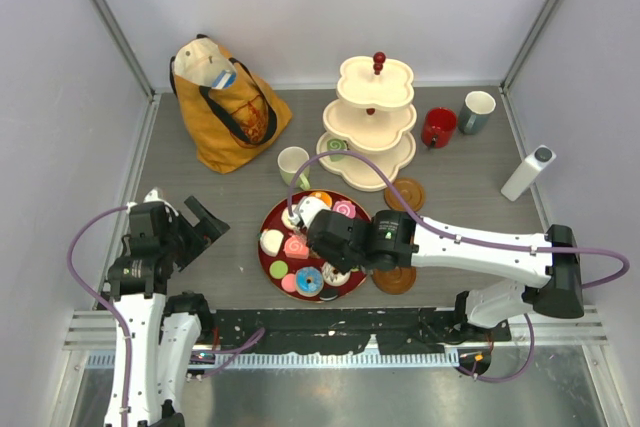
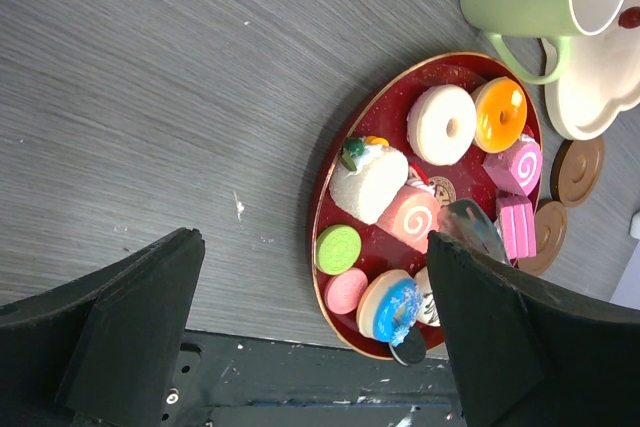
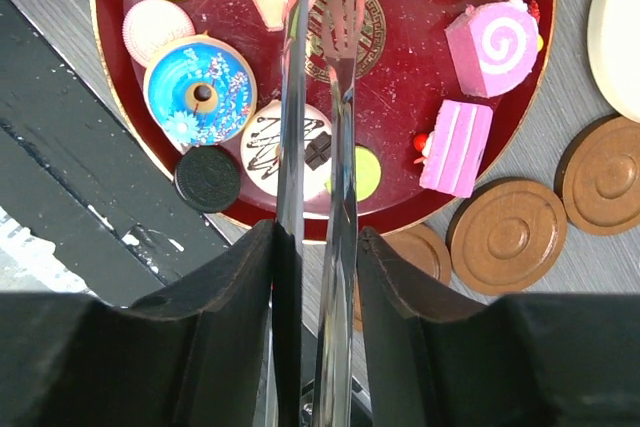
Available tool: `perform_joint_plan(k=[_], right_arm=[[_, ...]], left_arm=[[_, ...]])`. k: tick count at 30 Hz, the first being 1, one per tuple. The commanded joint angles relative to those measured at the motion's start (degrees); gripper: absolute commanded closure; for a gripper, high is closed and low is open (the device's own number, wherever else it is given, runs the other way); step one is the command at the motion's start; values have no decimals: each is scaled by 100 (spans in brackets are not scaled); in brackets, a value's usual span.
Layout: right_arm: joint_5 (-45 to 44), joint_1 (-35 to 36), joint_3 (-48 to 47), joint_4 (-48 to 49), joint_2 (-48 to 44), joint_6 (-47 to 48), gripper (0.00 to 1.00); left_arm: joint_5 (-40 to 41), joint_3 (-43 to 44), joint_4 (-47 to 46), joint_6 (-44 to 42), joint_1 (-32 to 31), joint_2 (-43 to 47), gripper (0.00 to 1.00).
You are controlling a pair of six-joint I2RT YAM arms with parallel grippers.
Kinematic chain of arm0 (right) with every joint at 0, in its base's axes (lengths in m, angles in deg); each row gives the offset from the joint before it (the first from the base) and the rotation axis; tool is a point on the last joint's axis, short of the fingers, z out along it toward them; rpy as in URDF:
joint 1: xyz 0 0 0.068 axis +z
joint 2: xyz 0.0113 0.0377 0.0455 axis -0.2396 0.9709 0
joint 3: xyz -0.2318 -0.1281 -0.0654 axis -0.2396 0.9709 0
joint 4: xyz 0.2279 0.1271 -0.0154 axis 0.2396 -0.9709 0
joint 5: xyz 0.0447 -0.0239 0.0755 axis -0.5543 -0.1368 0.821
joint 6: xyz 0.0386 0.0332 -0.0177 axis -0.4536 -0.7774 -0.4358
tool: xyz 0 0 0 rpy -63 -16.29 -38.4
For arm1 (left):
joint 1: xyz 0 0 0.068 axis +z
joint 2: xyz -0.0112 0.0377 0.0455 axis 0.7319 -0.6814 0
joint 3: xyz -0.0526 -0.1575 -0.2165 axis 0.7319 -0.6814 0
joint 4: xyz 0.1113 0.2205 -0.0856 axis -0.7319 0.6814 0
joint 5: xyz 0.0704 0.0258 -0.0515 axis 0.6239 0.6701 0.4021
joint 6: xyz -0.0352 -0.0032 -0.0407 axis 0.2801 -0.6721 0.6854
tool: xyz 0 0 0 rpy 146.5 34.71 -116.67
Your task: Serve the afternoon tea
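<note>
Several toy pastries lie on the dark-red tray [image 1: 268,265]: a blue donut [image 3: 200,90], a pink swirl roll [image 3: 495,35], a pink layer cake [image 3: 455,147], a white donut [image 2: 441,124] and an orange donut [image 2: 499,114]. My right gripper [image 1: 335,237] is partly open around metal tongs [image 3: 320,67], whose tips hang over the tray's middle, holding nothing. My left gripper [image 1: 195,227] is open and empty, left of the tray. The pale green mug [image 1: 293,163] stands behind the tray. The red mug [image 1: 438,127] and the grey-blue mug [image 1: 477,111] stand at the back right.
A cream tiered stand [image 1: 368,122] stands behind the tray with a green swirl piece [image 1: 337,147] on its bottom tier. A mustard tote bag [image 1: 225,102] is at the back left. Brown coasters [image 1: 405,194] lie right of the tray. A white upright object [image 1: 527,172] stands far right.
</note>
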Motion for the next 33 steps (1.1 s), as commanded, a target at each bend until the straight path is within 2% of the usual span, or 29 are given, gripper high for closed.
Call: perform_joint_plan(k=[1, 8, 14, 19, 22, 29, 33], right_arm=[[177, 39, -173, 325, -220, 142, 55], [397, 39, 11, 527, -150, 599, 44], [661, 39, 82, 651, 25, 872, 42], [109, 47, 29, 467, 324, 863, 42], [-103, 56, 11, 378, 473, 863, 43], [-384, 83, -85, 405, 404, 793, 58], [-648, 83, -164, 326, 62, 635, 60]], left_arm=[[-11, 137, -118, -83, 17, -33, 0], [-11, 137, -109, -83, 17, -16, 0], [-2, 137, -109, -83, 26, -24, 0], [7, 137, -118, -83, 26, -16, 0], [7, 137, -126, -92, 17, -15, 0], [7, 146, -109, -101, 26, -15, 0], [7, 146, -109, -101, 26, 2, 0]])
